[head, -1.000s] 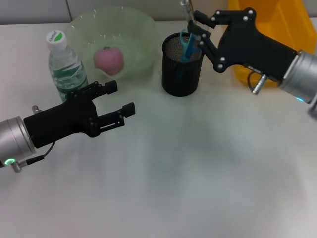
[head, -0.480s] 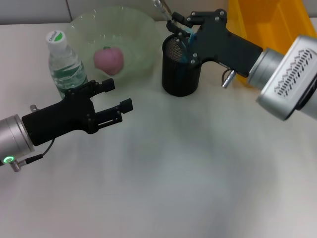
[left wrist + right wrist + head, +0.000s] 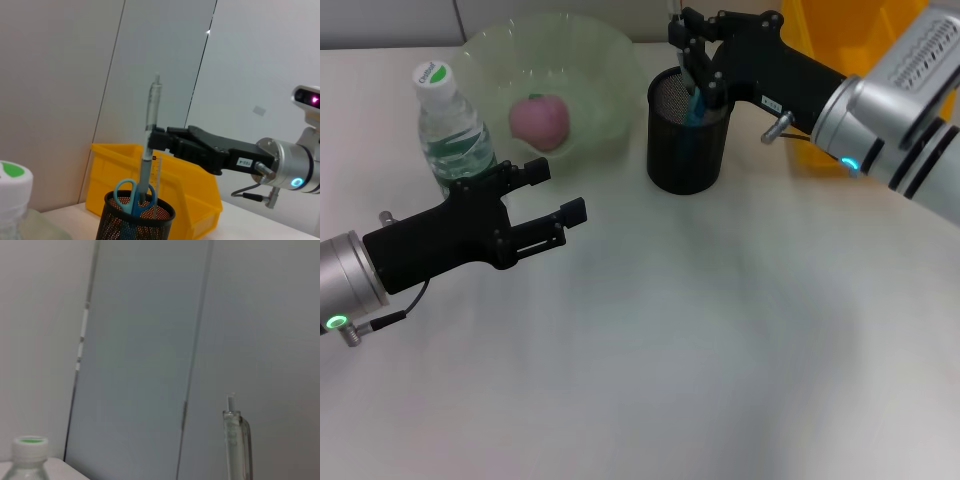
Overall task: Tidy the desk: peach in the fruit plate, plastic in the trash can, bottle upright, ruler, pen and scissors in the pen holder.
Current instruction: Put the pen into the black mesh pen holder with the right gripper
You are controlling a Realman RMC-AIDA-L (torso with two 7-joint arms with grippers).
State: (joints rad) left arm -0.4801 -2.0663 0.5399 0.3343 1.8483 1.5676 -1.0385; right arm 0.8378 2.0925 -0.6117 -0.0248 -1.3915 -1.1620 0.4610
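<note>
The right claw [image 3: 156, 140] is pinched on the pen [image 3: 149, 145], gripping it mid-barrel so the pen stands upright with its lower end inside the pen holder [image 3: 688, 130]. This hold appears intended to line the pen up with the opening for release. The scissors [image 3: 126, 196] and a ruler [image 3: 158, 172] already stand in the holder beside it. The left claw [image 3: 555, 195] hovers spread and empty over the counter [image 3: 720, 330], just beside the upright bottle [image 3: 450, 125]. The peach [image 3: 540, 120] lies in the fruit plate [image 3: 610, 60].
</note>
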